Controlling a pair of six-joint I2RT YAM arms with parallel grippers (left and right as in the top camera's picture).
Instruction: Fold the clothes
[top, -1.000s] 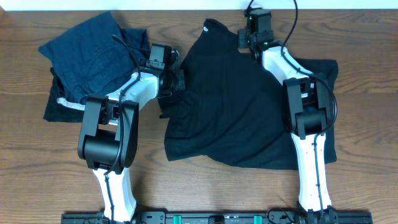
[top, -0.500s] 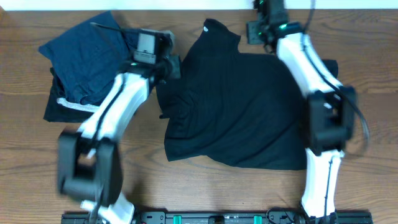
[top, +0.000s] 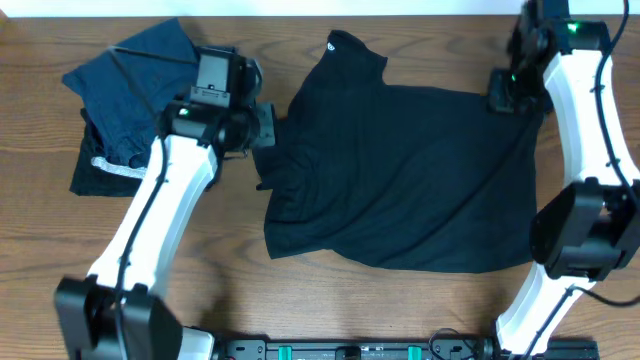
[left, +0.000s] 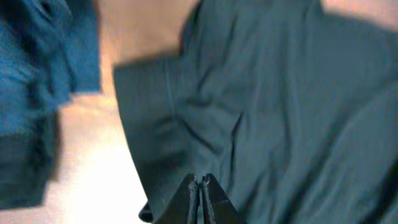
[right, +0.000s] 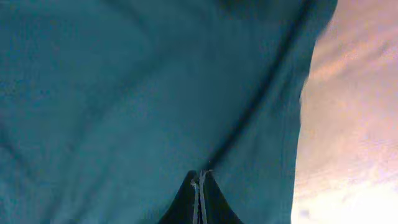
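Wooden table (top: 300, 300) beneath rumpled black high-collared top (top: 400, 180); left end effector (left: 199, 182), right end effector (right: 199, 177) closed, empty.

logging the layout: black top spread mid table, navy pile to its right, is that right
Not quite. The navy pile sits to the left of the black top, not to its right, as the overhead view shows. The top does lie spread across the middle of the table.

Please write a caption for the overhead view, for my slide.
Left gripper and right gripper, both shut, at opposite sides of a spread black top.
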